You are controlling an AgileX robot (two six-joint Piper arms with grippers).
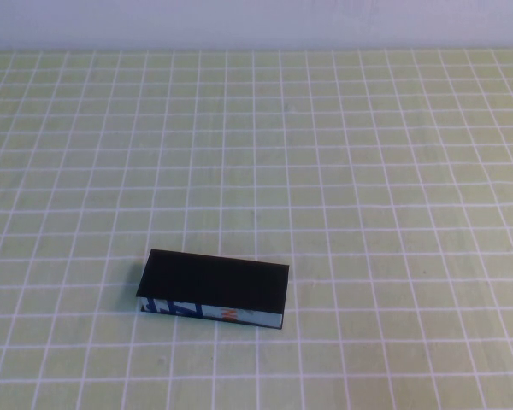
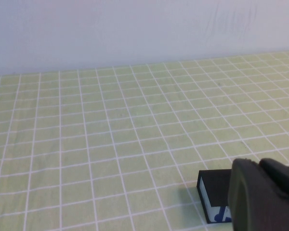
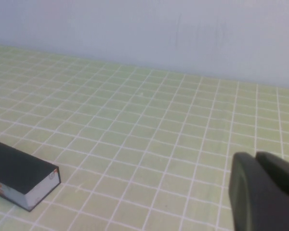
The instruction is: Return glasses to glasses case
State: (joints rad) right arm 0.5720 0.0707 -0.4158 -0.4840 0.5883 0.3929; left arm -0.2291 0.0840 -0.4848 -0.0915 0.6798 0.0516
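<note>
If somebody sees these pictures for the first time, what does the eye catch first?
The black case, lid shut, lies alone near the front of the green checked cloth, left of centre. No glasses are visible. The left gripper and right gripper appear only in their wrist views, off the case.

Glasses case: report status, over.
Glasses case shut, flat on the table, near the robot's left. No glasses in view. Left gripper and right gripper both well off the case; neither touching. Nothing in the way.
</note>
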